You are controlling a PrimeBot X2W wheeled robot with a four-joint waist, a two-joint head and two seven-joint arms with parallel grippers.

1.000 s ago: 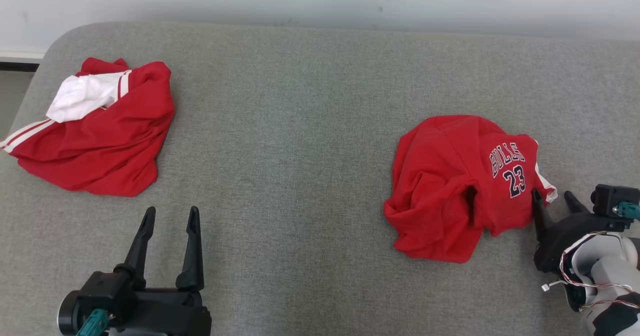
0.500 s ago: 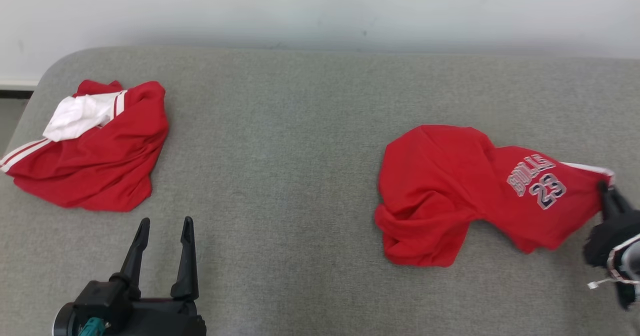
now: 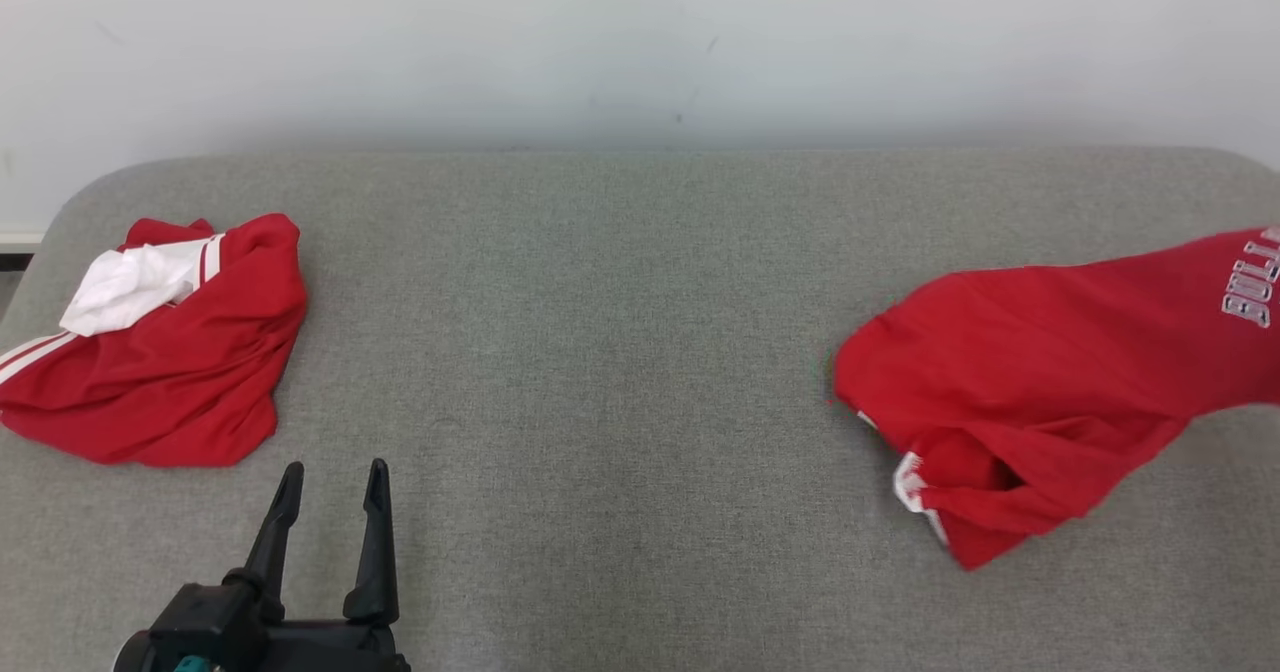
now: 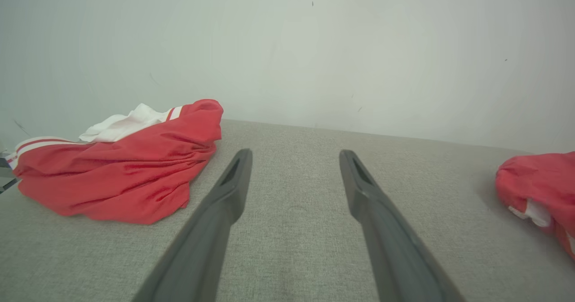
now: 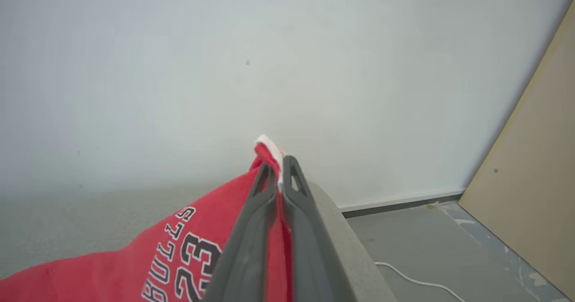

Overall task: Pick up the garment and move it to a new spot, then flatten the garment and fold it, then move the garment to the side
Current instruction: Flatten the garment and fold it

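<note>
The right gripper (image 5: 278,170) is clamped on the white-trimmed edge of the jersey (image 3: 1040,392), holding that end (the BULLS 23 side) raised; the rest trails on the right of the cushion (image 3: 600,352). The left gripper (image 3: 335,468) hovers wide open near a second red garment (image 3: 170,382).
</note>
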